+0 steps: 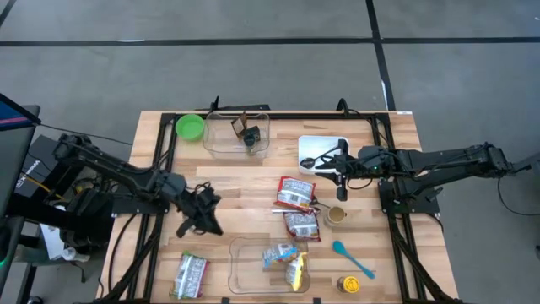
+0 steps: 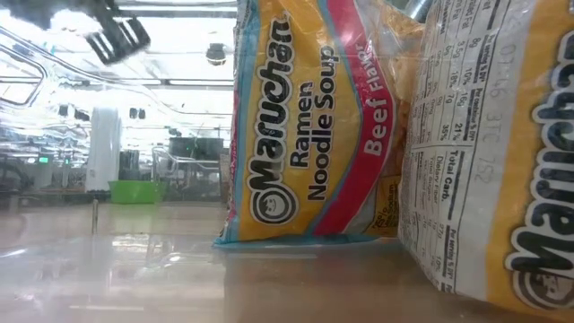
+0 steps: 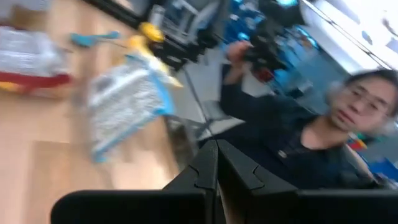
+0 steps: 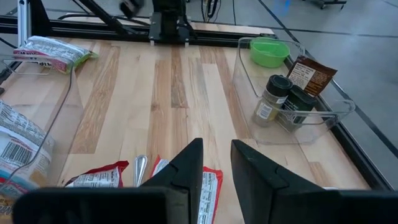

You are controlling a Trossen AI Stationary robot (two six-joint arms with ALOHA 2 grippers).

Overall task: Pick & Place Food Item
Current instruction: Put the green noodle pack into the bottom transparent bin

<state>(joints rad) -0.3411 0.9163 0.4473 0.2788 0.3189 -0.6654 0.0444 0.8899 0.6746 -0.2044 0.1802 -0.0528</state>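
Left gripper (image 1: 205, 213) hovers over the bare desk (image 1: 245, 181), fingers pressed together; right gripper (image 1: 335, 172), fingers narrowly apart, hangs beside the ramen packets (image 1: 294, 192).

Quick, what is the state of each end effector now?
Left end effector: closed, holding nothing.
Right end effector: open, holding nothing.

Legible print occurs in the low view only. The ramen packet (image 2: 309, 126) standing close to the lens reads "Maruchan Ramen Noodle Soup" and "Beef Flavor" on its front. A second packet (image 2: 489, 152) to its right shows a nutrition panel with "Total Carb." and percentage figures such as 5%, 21% and 4%, plus part of the "Maruchan" name. Other packaging elsewhere is unreadable.
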